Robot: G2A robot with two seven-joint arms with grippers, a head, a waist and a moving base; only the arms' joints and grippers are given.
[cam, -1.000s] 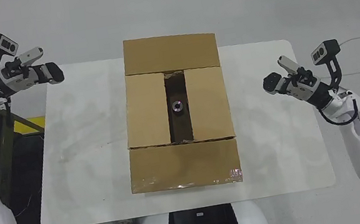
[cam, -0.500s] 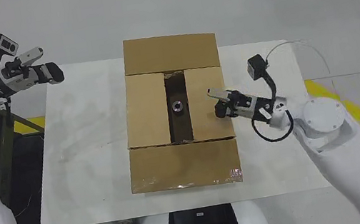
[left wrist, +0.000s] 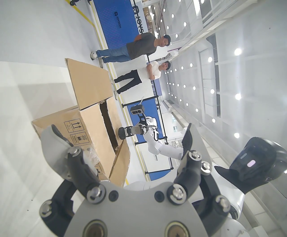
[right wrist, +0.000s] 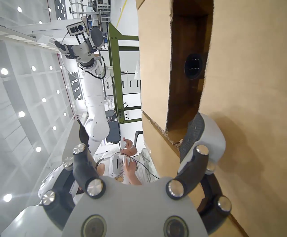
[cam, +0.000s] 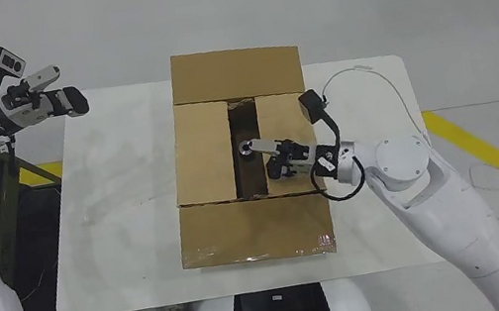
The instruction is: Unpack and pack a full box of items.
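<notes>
Progress looking early. L gripper is hanging w/ fingers spread wide, holding nothing; box is sitting on table well off ahead of its tips. Its outer flaps are lying open, inner two are leaving a slot, w/ a round item sitting down inside, so unpacking isn't begun, I'd judge. R gripper is hovering wide open, empty, over the right inner flap, slot edge just beside its tips, item just beyond. Remaining: folding inner flaps back, pulling items out, repacking.
</notes>
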